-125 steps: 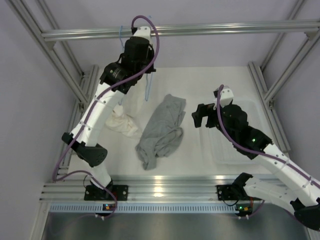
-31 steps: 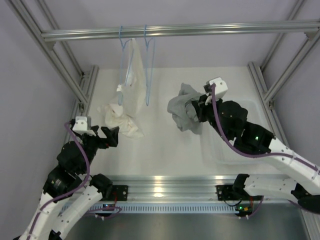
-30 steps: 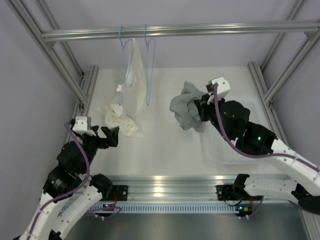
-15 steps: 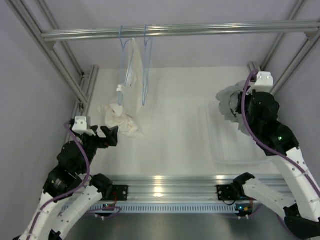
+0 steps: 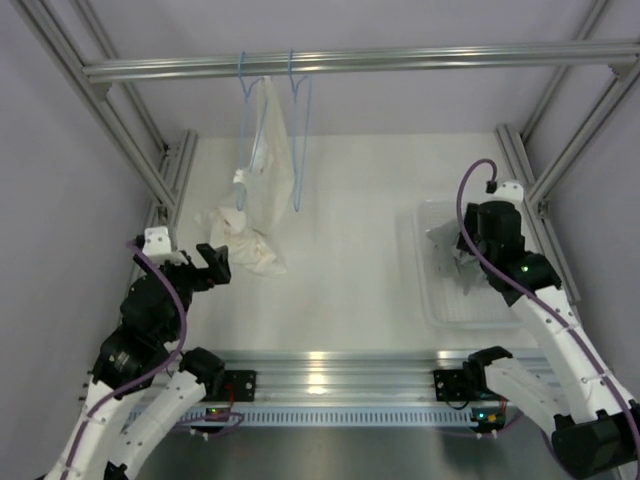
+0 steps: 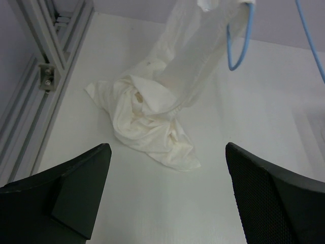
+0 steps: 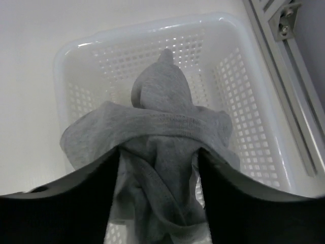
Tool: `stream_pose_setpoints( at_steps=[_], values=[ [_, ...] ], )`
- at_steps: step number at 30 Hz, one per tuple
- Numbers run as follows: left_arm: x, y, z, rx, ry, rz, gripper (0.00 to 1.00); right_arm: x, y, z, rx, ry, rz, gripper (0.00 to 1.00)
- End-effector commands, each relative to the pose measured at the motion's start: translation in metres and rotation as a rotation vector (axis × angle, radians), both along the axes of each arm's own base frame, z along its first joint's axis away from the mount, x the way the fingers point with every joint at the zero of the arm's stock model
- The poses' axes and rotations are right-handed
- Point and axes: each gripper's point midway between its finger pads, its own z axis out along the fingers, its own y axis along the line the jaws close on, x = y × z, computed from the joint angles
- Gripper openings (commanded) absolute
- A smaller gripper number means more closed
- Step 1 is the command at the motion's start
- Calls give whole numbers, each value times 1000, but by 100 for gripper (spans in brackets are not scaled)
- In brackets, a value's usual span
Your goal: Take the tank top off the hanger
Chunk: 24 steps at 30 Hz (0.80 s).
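Over at the right side of the counter [image 5: 350, 260], the right jaws stand about half open and are letting go of a bunched fold of the tank top [image 7: 162, 127], whose grey cloth hangs from them down into the white perforated basket [image 7: 152, 24]. Well apart from it, far and to the left, the hanger [image 5: 297, 195] hangs bare by its hook from the metal rail [image 5: 420, 60], just beside a second blue hanger [image 5: 244, 85] that carries a white garment [image 6: 152, 127] trailing in a heap onto the counter. At the near left, the left jaws gape wide, holding nothing, above bare counter just near of that white heap.
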Motion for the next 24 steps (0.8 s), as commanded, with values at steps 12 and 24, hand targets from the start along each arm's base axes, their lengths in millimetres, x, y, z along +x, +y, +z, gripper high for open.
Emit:
stream_pose_setpoints(
  at_steps=[12, 24],
  values=[
    [12, 80, -6, -26, 74, 476, 99, -20, -19, 91, -54, -137, -10, 99],
    [4, 90, -9, -39, 81, 509, 99, -95, -38, 154, -50, -364, 24, 99]
  ],
)
